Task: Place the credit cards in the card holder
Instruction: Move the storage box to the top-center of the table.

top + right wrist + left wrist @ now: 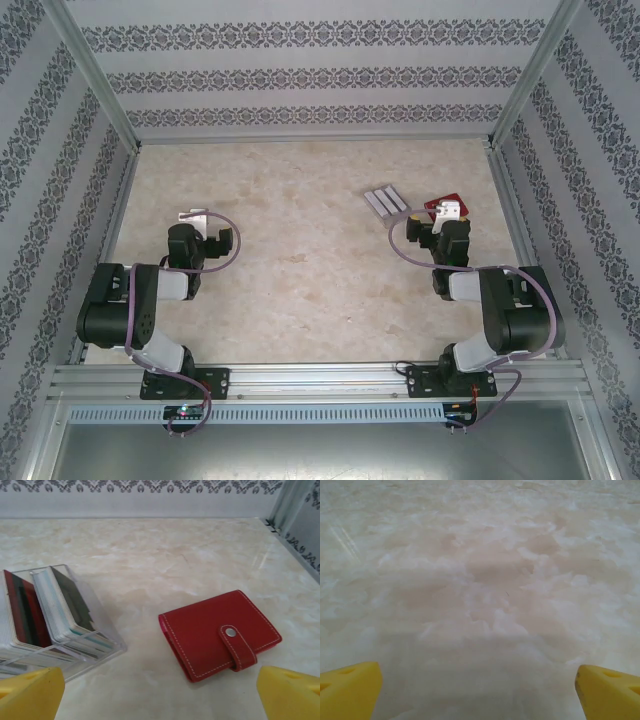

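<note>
The card holder (220, 632) is a red wallet lying flat and closed on the table, its snap tab fastened. In the top view the card holder (436, 204) pokes out from under my right gripper (447, 212). The credit cards (47, 612) stand on edge in a clear plastic rack to the wallet's left; from above the credit cards (385, 200) look like three light-grey strips. My right gripper (160, 700) is open and empty, its yellow fingertips (30, 695) short of the wallet. My left gripper (193, 214) hovers open over bare table at the left, yellow fingertips (347, 692) wide apart.
The clear rack (100, 652) sits close to the wallet's left side. A metal frame post (295, 505) and patterned walls (320, 75) close in the table at the back and right. Marbled beige tabletop (300, 250) lies between the two arms.
</note>
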{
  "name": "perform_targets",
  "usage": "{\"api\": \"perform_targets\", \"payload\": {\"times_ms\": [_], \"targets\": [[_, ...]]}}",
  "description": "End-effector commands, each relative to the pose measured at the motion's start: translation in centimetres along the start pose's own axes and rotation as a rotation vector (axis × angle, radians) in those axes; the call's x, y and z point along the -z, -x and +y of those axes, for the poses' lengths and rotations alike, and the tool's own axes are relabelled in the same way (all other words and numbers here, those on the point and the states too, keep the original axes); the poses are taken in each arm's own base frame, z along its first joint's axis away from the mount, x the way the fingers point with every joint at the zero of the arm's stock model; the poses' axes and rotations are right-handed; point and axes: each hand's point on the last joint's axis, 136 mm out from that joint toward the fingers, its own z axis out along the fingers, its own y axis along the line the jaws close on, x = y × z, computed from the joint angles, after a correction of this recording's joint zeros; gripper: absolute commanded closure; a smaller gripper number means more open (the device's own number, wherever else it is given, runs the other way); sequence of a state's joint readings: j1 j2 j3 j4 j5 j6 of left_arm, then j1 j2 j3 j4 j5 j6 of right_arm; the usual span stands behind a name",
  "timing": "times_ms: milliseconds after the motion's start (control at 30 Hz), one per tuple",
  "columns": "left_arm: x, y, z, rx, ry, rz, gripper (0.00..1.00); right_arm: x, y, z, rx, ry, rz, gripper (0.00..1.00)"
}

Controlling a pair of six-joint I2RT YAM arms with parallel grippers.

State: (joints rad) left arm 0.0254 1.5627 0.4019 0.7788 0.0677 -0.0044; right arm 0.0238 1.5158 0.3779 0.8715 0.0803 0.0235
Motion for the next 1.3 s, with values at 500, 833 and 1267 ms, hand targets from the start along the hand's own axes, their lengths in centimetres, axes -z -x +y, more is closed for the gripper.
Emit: {"api": "perform_targets", "payload": {"times_ms": [500,833,1267], "targets": [[-0.1,1.9,-0.4,-0.007,-0.004,-0.058,0.0,0.0,1.0,1.0,0.004,0.062,-0.029,0.02],[1.2,4.2,-1.7,-0.024,-0.059,0.023,0.0,0.3,2.3,-1.3,-0.052,-0.062,-0.036,0.02],[12.0,13.5,-9.5,0.184,-0.499,-0.121,0.0,7.5,8.2,-1.3,-0.54,0.007,-0.004,0.02]]}}
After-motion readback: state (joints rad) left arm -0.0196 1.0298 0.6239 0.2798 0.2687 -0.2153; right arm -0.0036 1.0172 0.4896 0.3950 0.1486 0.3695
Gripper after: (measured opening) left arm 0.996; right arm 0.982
